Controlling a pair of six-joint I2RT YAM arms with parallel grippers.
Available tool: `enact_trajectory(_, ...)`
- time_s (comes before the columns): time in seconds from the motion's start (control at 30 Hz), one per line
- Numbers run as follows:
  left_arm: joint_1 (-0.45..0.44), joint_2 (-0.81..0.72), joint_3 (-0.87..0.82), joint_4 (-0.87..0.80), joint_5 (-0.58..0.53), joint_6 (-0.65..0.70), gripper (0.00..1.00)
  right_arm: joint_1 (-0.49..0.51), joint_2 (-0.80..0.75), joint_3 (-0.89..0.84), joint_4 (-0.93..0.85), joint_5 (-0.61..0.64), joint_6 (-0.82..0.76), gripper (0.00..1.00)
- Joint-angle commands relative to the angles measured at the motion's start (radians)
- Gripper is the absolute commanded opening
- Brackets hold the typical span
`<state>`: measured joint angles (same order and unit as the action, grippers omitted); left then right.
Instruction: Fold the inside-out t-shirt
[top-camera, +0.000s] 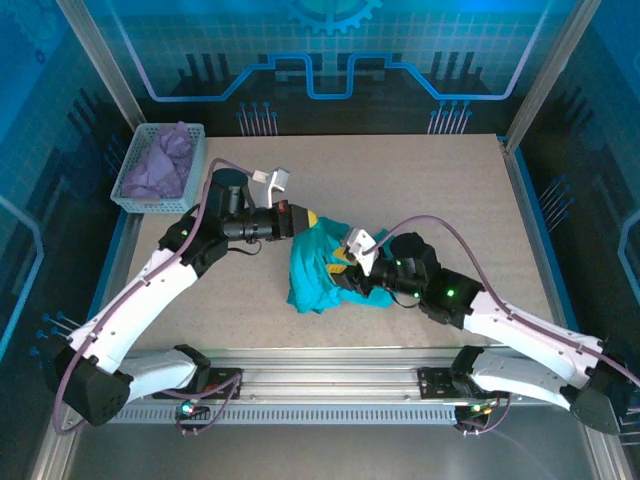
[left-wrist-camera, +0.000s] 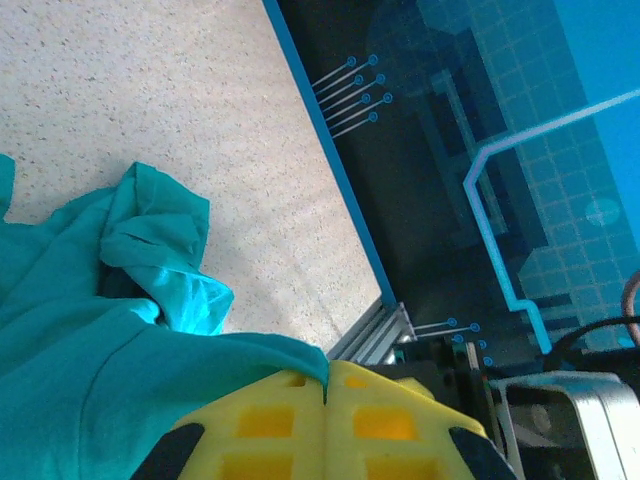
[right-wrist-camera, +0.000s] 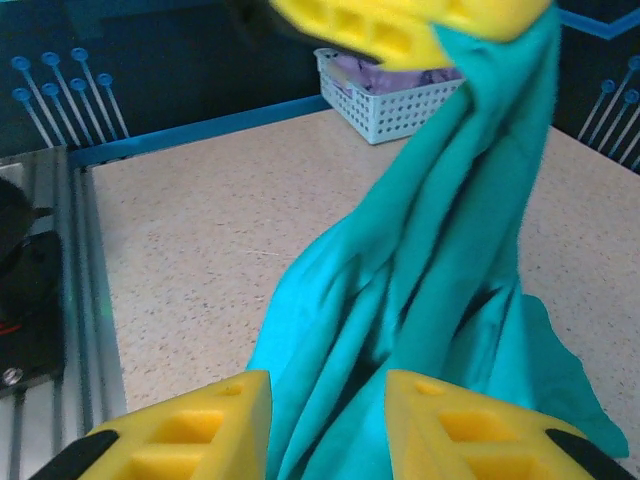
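Observation:
The teal t-shirt (top-camera: 318, 268) hangs bunched over the middle of the table, lifted at its top. My left gripper (top-camera: 306, 220) is shut on an upper edge of the t-shirt (left-wrist-camera: 90, 370), the yellow jaws pressed together with cloth pinched between them. From the right wrist view the t-shirt (right-wrist-camera: 440, 290) drapes down from the left gripper's yellow fingers (right-wrist-camera: 400, 25). My right gripper (top-camera: 345, 275) is open, its yellow fingers (right-wrist-camera: 190, 425) apart on either side of the lower folds of cloth. No white tag shows.
A pale blue basket (top-camera: 160, 168) holding lavender-purple cloth (top-camera: 165, 160) stands at the table's back left, also seen as the basket (right-wrist-camera: 395, 95) behind the shirt. The speckled table (top-camera: 440, 200) lies bare to the right and back. A metal rail (top-camera: 330, 375) runs along the near edge.

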<state>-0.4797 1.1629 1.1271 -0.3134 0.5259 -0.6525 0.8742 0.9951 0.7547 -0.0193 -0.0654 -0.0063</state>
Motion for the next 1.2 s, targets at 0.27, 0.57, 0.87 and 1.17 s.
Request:
enact_trajectory(0.27,0.01,-0.011,-0.016,0.039,0.066,0.014,0.0,-0.042,0.112,0.14,0.026,0.098,0.039,0.32)
enact_trajectory(0.57,0.009,-0.005,-0.018,0.042,0.062,0.012,0.0,-0.054,0.125,0.17,0.045,-0.018,0.032,0.21)
enact_trajectory(0.87,0.009,0.005,-0.016,0.043,0.056,0.011,0.0,-0.055,0.129,0.182,0.049,-0.074,0.026,0.04)
enact_trajectory(1.17,0.009,0.013,-0.016,0.009,-0.058,0.062,0.07,-0.137,0.112,0.208,0.108,-0.265,0.198,0.0)
